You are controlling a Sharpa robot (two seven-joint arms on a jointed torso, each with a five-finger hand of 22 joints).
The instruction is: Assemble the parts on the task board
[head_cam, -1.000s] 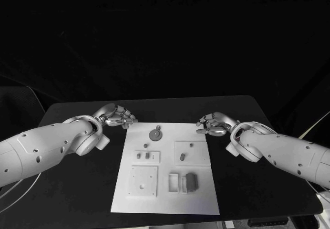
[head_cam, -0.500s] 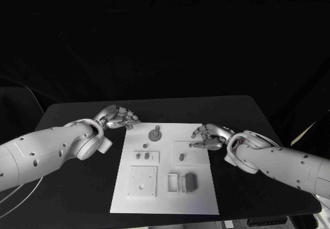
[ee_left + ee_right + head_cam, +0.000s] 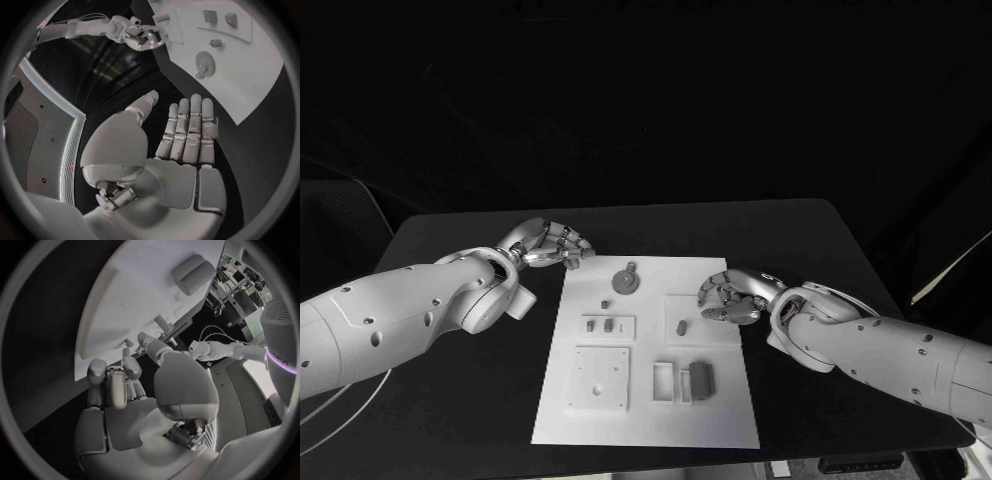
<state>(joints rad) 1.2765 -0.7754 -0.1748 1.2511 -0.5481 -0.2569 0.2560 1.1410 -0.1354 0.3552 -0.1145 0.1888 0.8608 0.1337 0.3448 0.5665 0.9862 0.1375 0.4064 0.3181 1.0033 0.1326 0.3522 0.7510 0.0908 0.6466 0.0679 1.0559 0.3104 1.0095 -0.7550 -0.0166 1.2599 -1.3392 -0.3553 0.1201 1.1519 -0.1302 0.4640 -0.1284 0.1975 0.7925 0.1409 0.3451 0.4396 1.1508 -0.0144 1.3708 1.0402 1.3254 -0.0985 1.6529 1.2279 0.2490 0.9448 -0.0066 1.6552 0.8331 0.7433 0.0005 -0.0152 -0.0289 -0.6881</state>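
White task board [image 3: 646, 400] lies in the middle of the black table [image 3: 444, 420], and its small grey parts, among them a round disc [image 3: 627, 282] near the far edge and a block [image 3: 700, 377] toward the near right, all look loose, so assembly seems barely begun. Right hand [image 3: 730, 297] hovers over the board's right edge with fingers curled, grasping nothing I can make out. Left hand [image 3: 554, 245], released with fingers straight, hangs off the far left corner.

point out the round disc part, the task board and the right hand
round disc part [image 3: 626, 283], head view, centre of its face
task board [image 3: 646, 420], head view, bare near strip
right hand [image 3: 730, 297], head view, middle of hand
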